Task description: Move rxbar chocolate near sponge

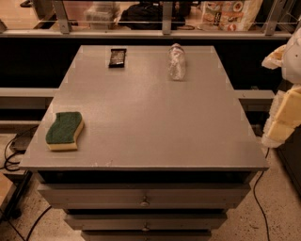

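Observation:
The rxbar chocolate [117, 57] is a small flat black-wrapped bar lying at the far left of the grey table top [150, 117]. The sponge [64, 131] has a dark green top and a pale yellow base and lies at the near left corner of the table. The two are far apart, along the table's left side. My arm and gripper [284, 117] show as pale yellowish shapes at the right edge of the view, off the table's right side and far from both things. The gripper holds nothing that I can see.
A clear crinkled plastic bottle [177, 62] lies at the far middle-right of the table. Drawers [145, 201] sit under the table's front edge. A rail with bags and packages [225, 14] runs behind the table. Cables [11, 155] lie on the floor at left.

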Controlling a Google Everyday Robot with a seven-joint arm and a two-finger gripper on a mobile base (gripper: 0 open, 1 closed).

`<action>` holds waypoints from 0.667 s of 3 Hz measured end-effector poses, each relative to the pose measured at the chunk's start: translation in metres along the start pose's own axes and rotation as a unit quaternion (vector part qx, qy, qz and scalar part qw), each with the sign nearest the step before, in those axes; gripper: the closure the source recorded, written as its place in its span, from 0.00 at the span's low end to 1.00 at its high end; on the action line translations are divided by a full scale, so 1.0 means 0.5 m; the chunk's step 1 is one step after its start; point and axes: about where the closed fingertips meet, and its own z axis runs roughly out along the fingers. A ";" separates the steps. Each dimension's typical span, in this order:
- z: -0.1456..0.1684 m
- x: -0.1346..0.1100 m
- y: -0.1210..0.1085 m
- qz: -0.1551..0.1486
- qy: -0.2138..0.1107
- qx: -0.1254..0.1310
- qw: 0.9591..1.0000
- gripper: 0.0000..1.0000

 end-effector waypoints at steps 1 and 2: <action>-0.002 -0.003 -0.001 -0.001 -0.003 0.002 1.000 0.00; 0.008 -0.049 -0.023 -0.008 -0.058 -0.008 0.998 0.00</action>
